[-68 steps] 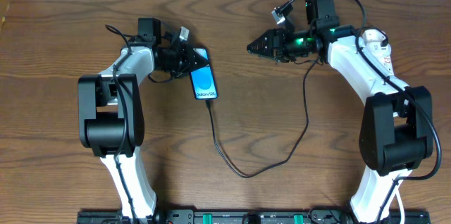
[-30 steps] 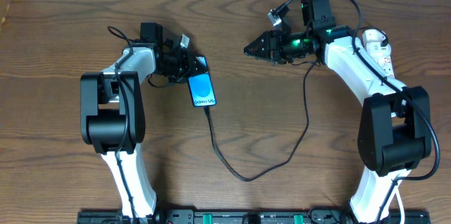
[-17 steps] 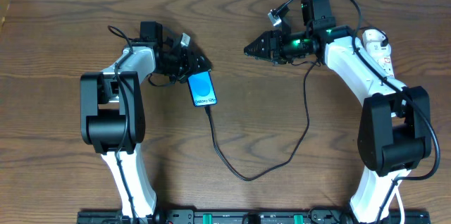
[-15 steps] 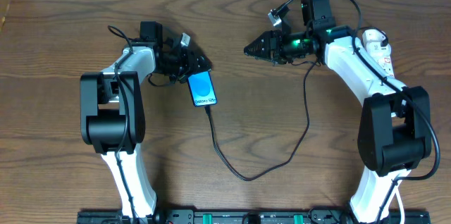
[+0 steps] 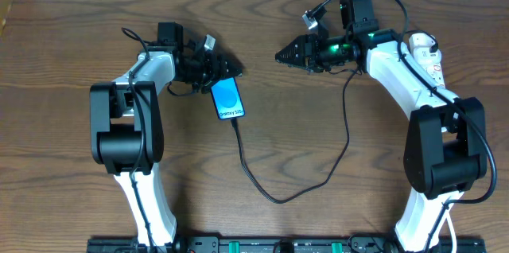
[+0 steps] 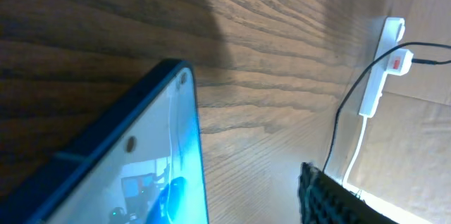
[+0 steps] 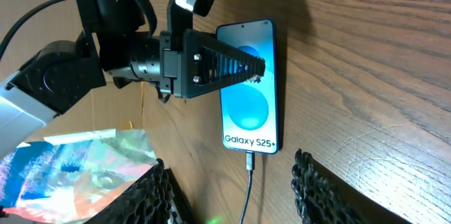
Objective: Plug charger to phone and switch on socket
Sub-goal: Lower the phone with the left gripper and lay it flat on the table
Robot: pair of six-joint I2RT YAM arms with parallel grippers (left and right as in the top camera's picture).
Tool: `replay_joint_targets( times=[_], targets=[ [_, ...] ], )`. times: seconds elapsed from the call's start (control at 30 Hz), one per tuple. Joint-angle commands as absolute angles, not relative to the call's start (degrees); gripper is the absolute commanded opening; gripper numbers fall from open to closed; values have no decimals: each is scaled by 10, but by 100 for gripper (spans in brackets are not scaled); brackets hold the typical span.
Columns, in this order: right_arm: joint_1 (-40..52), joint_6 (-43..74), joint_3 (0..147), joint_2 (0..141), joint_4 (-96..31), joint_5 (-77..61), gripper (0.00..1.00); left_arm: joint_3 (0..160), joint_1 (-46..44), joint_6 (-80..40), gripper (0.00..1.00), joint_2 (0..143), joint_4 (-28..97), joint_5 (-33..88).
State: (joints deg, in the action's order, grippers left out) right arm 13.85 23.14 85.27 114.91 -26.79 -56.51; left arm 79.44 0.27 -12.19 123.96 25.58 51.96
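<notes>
**Free the phone without disturbing the plug, then go for the socket switch**

The bench (image 5: 71, 22) carries all the task's things. The socket (image 6: 380, 69) lies at its far right side, close by the right arm's forearm. The phone (image 5: 228, 99) lies flat and screen up, left of centre. The charger (image 5: 274, 197) runs from the phone's lower edge in a wide loop across the bench and up towards the right arm. The plug tip (image 7: 249, 158) looks seated in the phone, so I judge the plugging done and the step in hand to be letting the phone go.

To do that well, the left end effector (image 5: 231, 68) should draw back along its own line, away from the phone's upper end. A sideways sweep could slide the phone and tug the plug tip. After that, the red switch (image 6: 399, 63) is a small target, best pressed squarely with one fingertip. The right arm seems the nearer one for that job.

The left end effector sits spread over the phone's top end. In the left wrist view its visible finger (image 6: 331, 196) stands clear of the phone's edge, with bare wood between, and it pinches nothing. The right end effector (image 5: 280, 56) hovers near the phone, off to its right. Its fingers are wide apart and empty. The socket is well apart from both end effectors.
</notes>
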Motion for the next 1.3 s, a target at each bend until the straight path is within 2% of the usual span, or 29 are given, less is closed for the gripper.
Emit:
replay_joint_targets(
  times=[0.0,0.23,0.3,0.4,1.27],
  targets=[
    [141,220,855,1154,-269,-565,55,790,5,-136,70,1247,262,456],
    [141,220,855,1154,-273,-565,55,794,5,-152,71,1247,273,439],
    [141,220,855,1154,-273,-565,55,798,5,-151,77,1247,281,428],
    [141,220,855,1154,-273,-565,56,803,5,-151,79,1247,296,409],
    [141,220,855,1154,-273,-565,55,819,5,-153,81,1234,369,251]
  ],
)
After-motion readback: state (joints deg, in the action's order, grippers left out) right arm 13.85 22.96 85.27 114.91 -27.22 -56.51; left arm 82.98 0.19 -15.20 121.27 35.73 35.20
